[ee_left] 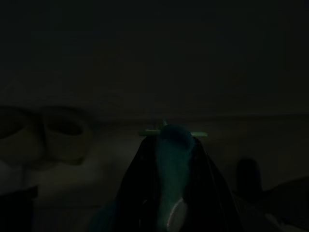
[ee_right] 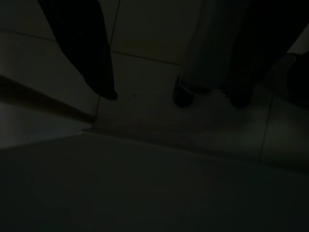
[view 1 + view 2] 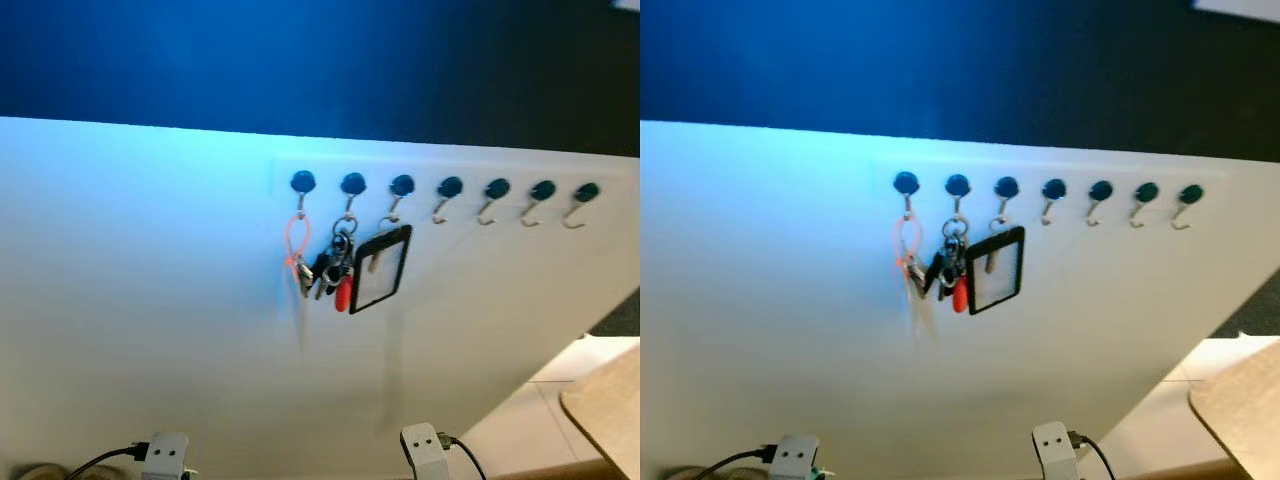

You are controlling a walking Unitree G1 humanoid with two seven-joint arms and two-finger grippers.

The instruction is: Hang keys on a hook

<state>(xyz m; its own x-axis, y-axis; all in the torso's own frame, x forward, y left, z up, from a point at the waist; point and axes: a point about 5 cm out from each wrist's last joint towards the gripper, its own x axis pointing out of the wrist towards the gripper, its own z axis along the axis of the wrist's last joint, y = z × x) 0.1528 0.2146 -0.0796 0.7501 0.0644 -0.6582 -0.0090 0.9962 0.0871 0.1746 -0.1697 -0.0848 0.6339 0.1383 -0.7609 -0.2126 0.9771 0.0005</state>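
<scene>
The key bunch (image 3: pixel 335 268), dark keys with a red fob, hangs from the second hook (image 3: pixel 352 186) in the row on the white wall (image 3: pixel 150 300), between an orange loop (image 3: pixel 296 243) and a black-framed card holder (image 3: pixel 381 268). My right gripper (image 2: pixel 171 99) hangs with jaws wide, holding nothing, over tiled floor (image 2: pixel 145 77). My left gripper (image 1: pixel 171 145) is too dark; I cannot tell.

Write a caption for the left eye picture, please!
Keys and a badge holder hang on a row of wall hooks.
</scene>
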